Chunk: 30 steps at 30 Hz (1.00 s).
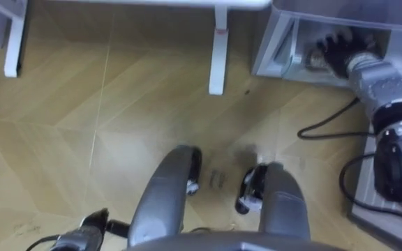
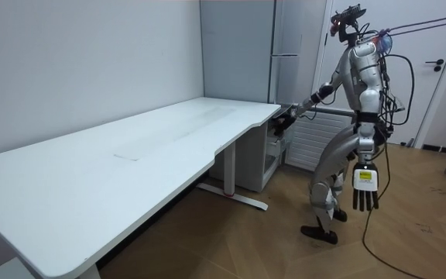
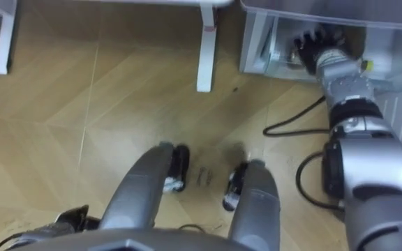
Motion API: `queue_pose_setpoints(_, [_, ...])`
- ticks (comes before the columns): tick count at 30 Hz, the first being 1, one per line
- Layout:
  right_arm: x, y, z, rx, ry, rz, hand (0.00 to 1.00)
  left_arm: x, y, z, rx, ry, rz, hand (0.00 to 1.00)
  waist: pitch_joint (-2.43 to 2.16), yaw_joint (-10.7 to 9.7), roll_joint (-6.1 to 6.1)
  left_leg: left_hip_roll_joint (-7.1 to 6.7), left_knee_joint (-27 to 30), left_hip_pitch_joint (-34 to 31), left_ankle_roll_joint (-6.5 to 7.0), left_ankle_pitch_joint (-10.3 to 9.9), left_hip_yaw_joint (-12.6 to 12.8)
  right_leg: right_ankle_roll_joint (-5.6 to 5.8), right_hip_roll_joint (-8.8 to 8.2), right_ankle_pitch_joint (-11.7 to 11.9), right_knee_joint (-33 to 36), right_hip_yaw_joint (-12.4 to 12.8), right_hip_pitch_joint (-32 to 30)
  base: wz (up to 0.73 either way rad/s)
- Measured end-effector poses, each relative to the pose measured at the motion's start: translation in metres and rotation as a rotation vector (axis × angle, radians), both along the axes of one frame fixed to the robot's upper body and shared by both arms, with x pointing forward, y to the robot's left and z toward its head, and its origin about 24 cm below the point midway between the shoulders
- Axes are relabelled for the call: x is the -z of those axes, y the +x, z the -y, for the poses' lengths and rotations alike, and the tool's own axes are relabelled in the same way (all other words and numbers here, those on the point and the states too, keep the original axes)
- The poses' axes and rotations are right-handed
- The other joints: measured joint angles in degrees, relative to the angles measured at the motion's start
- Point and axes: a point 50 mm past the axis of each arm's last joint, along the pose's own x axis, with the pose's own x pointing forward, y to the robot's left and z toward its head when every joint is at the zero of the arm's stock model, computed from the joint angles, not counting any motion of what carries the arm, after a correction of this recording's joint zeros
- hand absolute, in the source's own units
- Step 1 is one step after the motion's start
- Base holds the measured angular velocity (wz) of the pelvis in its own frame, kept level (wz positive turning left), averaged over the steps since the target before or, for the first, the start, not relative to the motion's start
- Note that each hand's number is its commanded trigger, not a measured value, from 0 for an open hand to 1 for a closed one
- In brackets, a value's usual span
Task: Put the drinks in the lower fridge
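Room view: robot stands on the wood floor right of centre, knees slightly bent, at the far end of the table (image 2: 130, 155). It faces the fridge (image 2: 288, 77) at upper centre. Right arm is stretched toward the room view's left. The right hand (image 2: 284, 122) sits low at the fridge front, just past the table corner. Left hand (image 2: 365, 186) hangs by the thigh, fingers straight and a bit apart, holding nothing.

Left eye view: looking down at the floor. The lower compartment (image 1: 274, 49) of the fridge is open at upper right. Right hand (image 1: 335, 47) is inside it, back of the hand toward the camera. The fingers are spread; cannot tell whether they are round anything. Table leg (image 1: 218, 52) at top centre, well left of the fridge.

Right eye view: same scene. Right hand (image 3: 315, 45) is in the open compartment, upper right of centre, with the forearm running down the right side of the frame. Fingers spread here too. As for the drinks, I can't make one out; the palm side of the hand is hidden.
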Motion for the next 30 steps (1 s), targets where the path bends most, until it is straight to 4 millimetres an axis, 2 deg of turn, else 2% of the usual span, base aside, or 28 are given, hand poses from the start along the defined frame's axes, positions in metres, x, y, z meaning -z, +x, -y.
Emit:
queue_pose_setpoints(4, [0.006,-0.004,0.001,-0.001,0.001,-0.014,0.00,0.000,0.002,0.001,0.007,-0.006,0.008,0.00,0.02,-0.2,0.03,-0.94,-4.1,2.9,0.20,1.4,0.6,0.05,-0.94,0.8,-2.6,0.0,2.1,0.02])
queue_pose_setpoints(8, [0.009,-0.006,0.002,0.003,0.005,-0.026,0.00,-0.001,0.004,0.002,0.008,-0.016,0.014,0.00,0.08,-0.3,0.12,-0.98,-6.4,4.6,0.14,2.1,0.6,0.28,-0.74,1.3,-4.8,-0.1,3.6,0.01])
queue_pose_setpoints(12, [0.017,-0.012,0.003,0.002,0.018,-0.050,0.00,-0.001,0.004,0.002,0.001,-0.024,0.018,0.00,0.11,-0.6,0.10,-0.94,-7.4,6.3,0.17,2.1,0.7,0.32,-1.24,1.4,-6.2,-1.0,5.8,0.05])
queue_pose_setpoints(21, [0.032,-0.024,0.005,0.004,0.040,-0.111,0.00,-0.002,0.009,0.000,-0.012,-0.024,0.032,0.00,0.24,-1.7,-0.04,-0.84,-8.5,9.8,0.19,2.1,0.7,0.77,-0.64,1.5,-9.0,-1.8,10.3,0.03])
queue_pose_setpoints(30, [0.059,-0.050,0.008,0.006,0.038,-0.179,0.00,-0.004,0.013,-0.003,-0.023,-0.023,0.067,0.00,0.34,-1.4,-0.59,-0.19,-11.5,15.9,0.19,2.1,1.0,1.57,-0.20,2.2,-13.9,-2.4,17.3,-0.01])
